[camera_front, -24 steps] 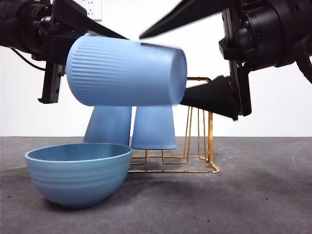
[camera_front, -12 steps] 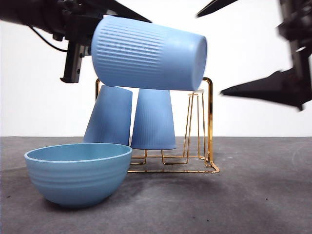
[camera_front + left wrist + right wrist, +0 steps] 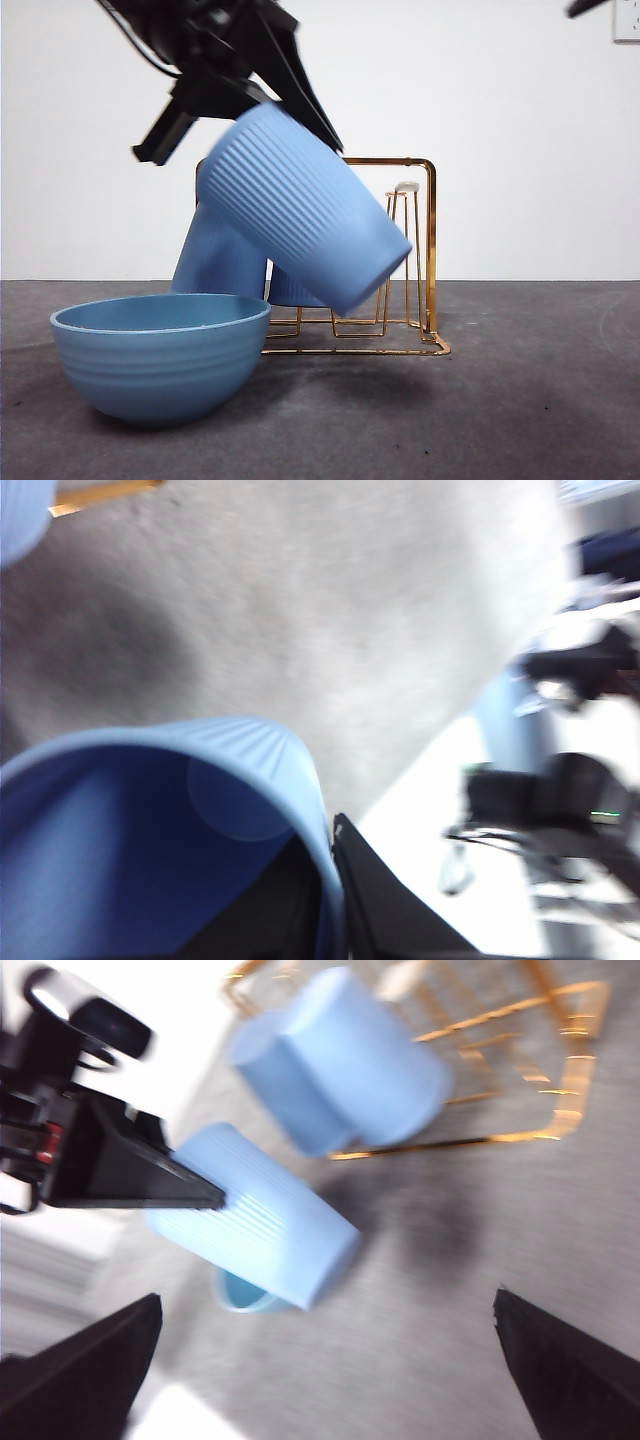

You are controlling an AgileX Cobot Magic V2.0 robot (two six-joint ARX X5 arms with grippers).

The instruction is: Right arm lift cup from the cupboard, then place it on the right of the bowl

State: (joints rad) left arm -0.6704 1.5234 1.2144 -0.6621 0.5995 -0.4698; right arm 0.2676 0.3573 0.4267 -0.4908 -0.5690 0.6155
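A ribbed blue cup (image 3: 305, 225) hangs tilted in the air in front of the gold wire cupboard (image 3: 430, 250), closed end down and to the right. My left gripper (image 3: 240, 135) is shut on its rim; the left wrist view shows the rim (image 3: 300, 780) pinched between the jaws (image 3: 328, 905). My right gripper (image 3: 328, 1300) is open and empty, high above, looking down on the cup (image 3: 260, 1230) and the left gripper (image 3: 120, 1170). The light-blue bowl (image 3: 160, 360) stands at the front left, below the cup.
Two more blue cups (image 3: 222, 262) stand upside down on the cupboard's pegs, also in the right wrist view (image 3: 340, 1060). A black tip of the right arm (image 3: 590, 6) shows at the top right corner. Grey table (image 3: 520, 400) lies right of the bowl.
The held cup has swung from lying level to tilted, closed end down-right, and come lower. The right gripper has pulled away up and right, nearly out of the front view.
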